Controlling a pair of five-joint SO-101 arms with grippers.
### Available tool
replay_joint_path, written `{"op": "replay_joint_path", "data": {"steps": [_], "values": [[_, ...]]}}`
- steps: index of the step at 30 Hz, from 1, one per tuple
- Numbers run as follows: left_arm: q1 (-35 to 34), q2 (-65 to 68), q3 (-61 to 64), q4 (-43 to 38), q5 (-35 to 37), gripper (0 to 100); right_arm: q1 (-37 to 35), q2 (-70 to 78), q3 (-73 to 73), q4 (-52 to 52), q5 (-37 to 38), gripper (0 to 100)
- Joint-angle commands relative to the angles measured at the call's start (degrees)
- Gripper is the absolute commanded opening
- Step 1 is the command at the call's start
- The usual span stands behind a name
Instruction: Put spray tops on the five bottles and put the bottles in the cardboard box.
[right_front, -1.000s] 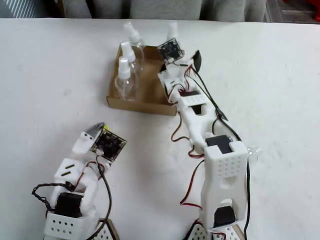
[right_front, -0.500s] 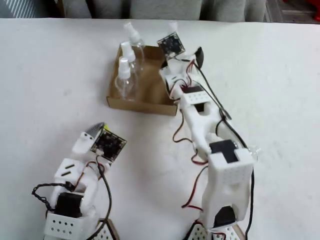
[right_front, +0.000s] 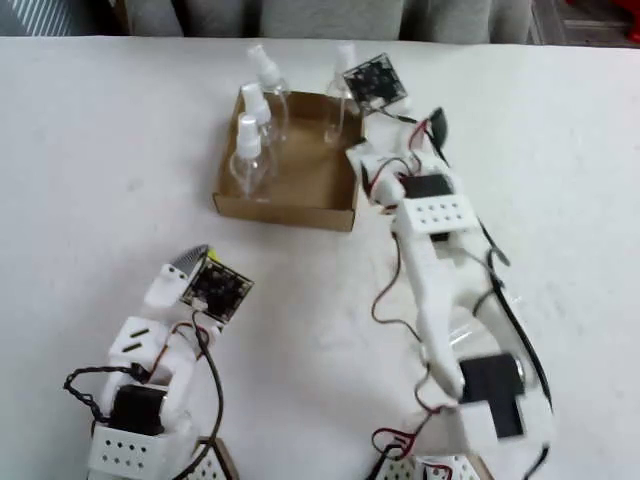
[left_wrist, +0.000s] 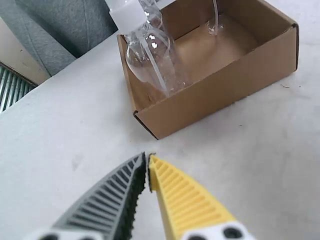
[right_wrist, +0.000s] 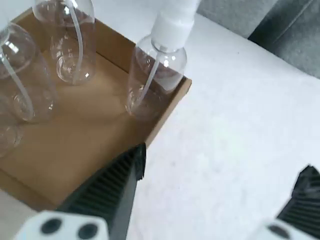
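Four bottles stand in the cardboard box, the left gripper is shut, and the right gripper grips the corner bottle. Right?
No: the right gripper is open and holds nothing; the corner bottle stands free in the cardboard box, as the right wrist view shows. The rest is right.

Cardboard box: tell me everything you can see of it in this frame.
The shallow brown cardboard box is open-topped, with low walls and a flat floor. It sits flat on the white table. Four clear plastic bottles with white spray tops stand upright inside: three along one side wall, one in the far corner opposite. The rest of its floor is bare.
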Motion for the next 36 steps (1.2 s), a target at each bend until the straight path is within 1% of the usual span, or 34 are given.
{"op": "replay_joint_path", "data": {"steps": [1, 3, 6, 9, 10, 12, 16, 19, 22, 25, 30, 33, 36], "values": [[-0.5, -0.7, -0.1, -0.3, -0.6, 2, 3.3, -8.9, 2.4, 6.6, -0.6, 36.1], [-0.5, -0.7, -0.1, -0.3, -0.6, 2, 5.4, -12.4, 4.6, 9.6, -3.6, 29.4], [-0.5, -0.7, -0.1, -0.3, -0.6, 2, 8.4, -16.8, 7.4, 14.2, -6.5, 16.0], [-0.5, -0.7, -0.1, -0.3, -0.6, 2, 11.4, -20.4, 9.6, 19.3, -6.9, 1.9], [-0.5, -0.7, -0.1, -0.3, -0.6, 2, 12.4, -21.5, 10.2, 21.1, -6.9, 0.9], [-0.5, -0.7, -0.1, -0.2, -0.6, 2, 14.4, -22.8, 11.3, 25.6, -6.9, 4.0], [-0.5, -0.7, -0.1, 0.1, -0.6, 2, 17.5, -24.0, 12.0, 36.8, -10.0, 1.3], [-0.5, -0.7, -0.1, 0.2, -0.6, 2, 19.4, -25.1, 11.5, 44.3, -9.1, 4.2], [-0.5, -0.7, -0.1, 0.2, -0.6, 2, 23.0, -27.7, 12.1, 45.1, -5.4, 6.7], [-0.5, -0.7, -0.1, 0.2, -0.6, 2, 29.5, -30.5, 15.0, 44.8, -2.9, 7.5], [-0.5, -0.7, -0.1, 0.2, -0.6, 2, 39.3, -35.1, 17.6, 48.9, -2.5, 7.7], [-0.5, -0.7, -0.1, 0.2, -0.6, 2, 41.8, -35.8, 20.0, 48.9, -2.5, 7.7], [-0.5, -0.7, -0.1, 0.2, -0.6, 2, 41.4, -34.5, 22.2, 46.8, -2.8, 7.9]]}}
